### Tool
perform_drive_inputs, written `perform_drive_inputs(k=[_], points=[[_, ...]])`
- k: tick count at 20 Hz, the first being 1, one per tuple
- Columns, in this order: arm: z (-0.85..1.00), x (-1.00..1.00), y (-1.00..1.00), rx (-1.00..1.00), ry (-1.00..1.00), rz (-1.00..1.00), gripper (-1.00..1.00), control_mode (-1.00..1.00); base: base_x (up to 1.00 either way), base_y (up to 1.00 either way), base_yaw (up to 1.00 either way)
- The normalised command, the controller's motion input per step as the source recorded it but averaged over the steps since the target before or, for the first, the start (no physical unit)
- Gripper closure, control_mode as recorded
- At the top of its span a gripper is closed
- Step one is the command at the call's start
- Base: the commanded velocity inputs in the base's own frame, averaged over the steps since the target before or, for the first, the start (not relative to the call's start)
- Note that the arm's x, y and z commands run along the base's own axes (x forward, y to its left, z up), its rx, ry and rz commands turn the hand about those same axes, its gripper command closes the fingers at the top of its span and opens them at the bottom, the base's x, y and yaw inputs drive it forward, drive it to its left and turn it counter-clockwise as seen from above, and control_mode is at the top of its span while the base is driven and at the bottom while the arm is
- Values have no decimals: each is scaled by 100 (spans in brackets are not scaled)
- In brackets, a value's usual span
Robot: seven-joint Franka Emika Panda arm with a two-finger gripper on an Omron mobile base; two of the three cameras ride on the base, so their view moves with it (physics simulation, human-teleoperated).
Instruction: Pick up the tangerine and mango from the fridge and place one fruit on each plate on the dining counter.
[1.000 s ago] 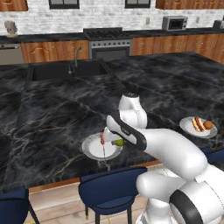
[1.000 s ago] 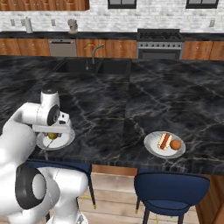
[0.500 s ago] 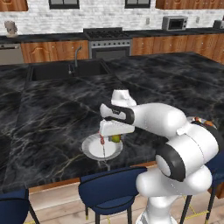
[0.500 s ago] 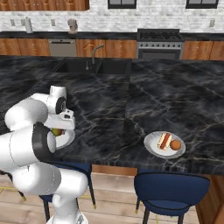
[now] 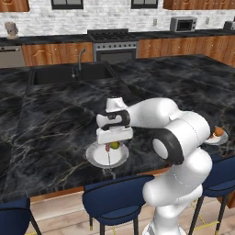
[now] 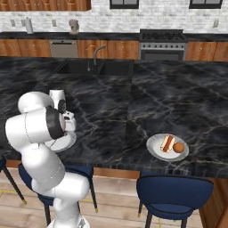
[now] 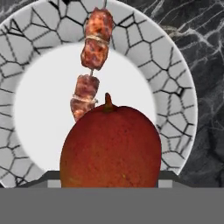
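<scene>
In the left base view, the white arm bends down at the centre of the frame so that its gripper (image 5: 111, 145) hangs just above a small round white plate (image 5: 97, 157) near the front edge of the glossy black marble counter (image 5: 55, 105). The gripper is clamped on the oval red and yellow-green mango (image 5: 114, 145), whose green side peeks out below the hand. In the hand view the mango (image 7: 111, 146) fills the lower centre of the frame, stem upward, in front of the plate (image 7: 175, 113) with its cracked grey rim pattern; a wooden skewer of browned meat chunks (image 7: 92, 65) lies on the plate, running toward the top of the frame. In the right base view the arm covers most of this plate (image 6: 67, 143) at the left, while a second white plate (image 6: 156, 150) sits at the lower right of the counter, carrying the small round orange tangerine (image 6: 178, 147) beside a hot dog in a bun (image 6: 167, 143). Dark blue stools (image 6: 173, 191) line the near edge of the counter.
</scene>
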Motion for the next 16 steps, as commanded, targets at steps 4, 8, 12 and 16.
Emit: perform_drive_inputs(k=[4,8,12,16], points=[[-32,0,-46,2,3,-4,100,-100,0,0,0],[-31,0,-6,0,0,-1,100,-100,0,0,0],[-8,0,0,0,0,0,100,-100,0,0,0],[0,-2,10,0,0,0,100,-100,0,0,0]])
